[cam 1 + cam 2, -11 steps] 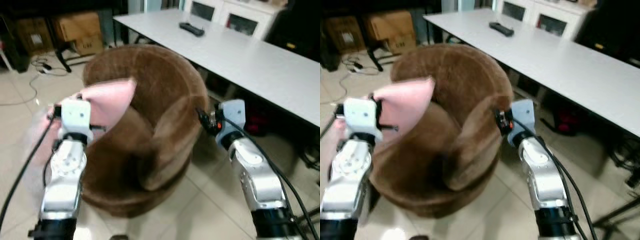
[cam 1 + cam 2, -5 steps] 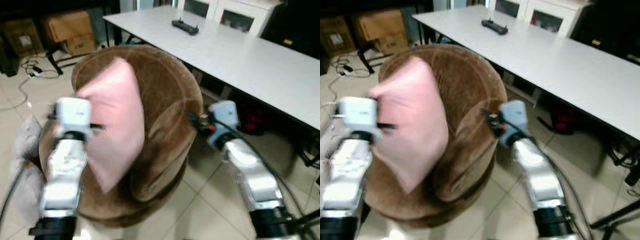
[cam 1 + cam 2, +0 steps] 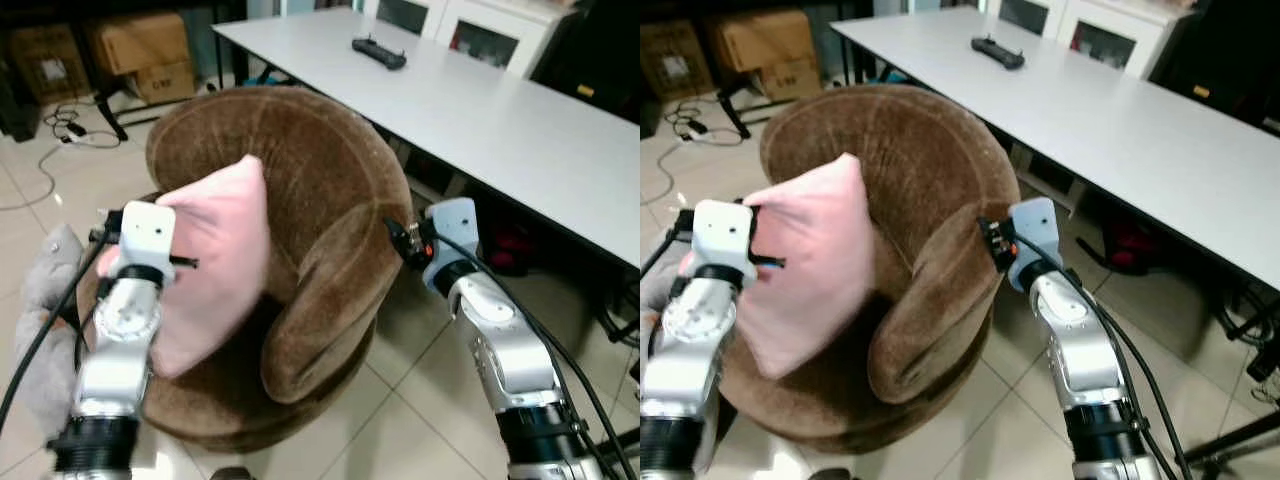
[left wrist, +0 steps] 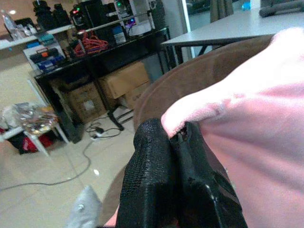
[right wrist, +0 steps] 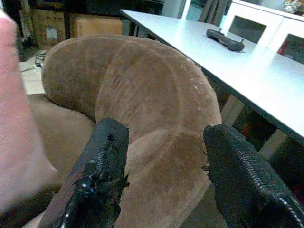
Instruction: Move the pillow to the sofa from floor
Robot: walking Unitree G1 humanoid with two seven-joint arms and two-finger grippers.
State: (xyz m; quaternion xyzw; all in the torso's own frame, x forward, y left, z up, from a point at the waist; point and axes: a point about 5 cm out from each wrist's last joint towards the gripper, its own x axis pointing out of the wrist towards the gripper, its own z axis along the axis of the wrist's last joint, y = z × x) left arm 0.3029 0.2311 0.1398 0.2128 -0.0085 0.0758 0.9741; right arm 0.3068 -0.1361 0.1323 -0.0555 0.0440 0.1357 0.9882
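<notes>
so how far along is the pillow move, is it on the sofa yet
Nearly there. The pink pillow is off the floor and leaning inside the round brown sofa. The left hand is shut on the pillow's corner, so it is not released. The right hand is open beside the sofa's arm. Left to do: let go and draw the arm back.

Home workroom: armchair (image 3: 300,200), long table (image 3: 500,110), boxes (image 3: 140,55).

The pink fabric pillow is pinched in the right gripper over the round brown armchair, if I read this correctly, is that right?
Not quite: the pink fabric pillow is pinched in the left gripper, as the left wrist view shows. The right gripper is open beside the round brown armchair.
</notes>
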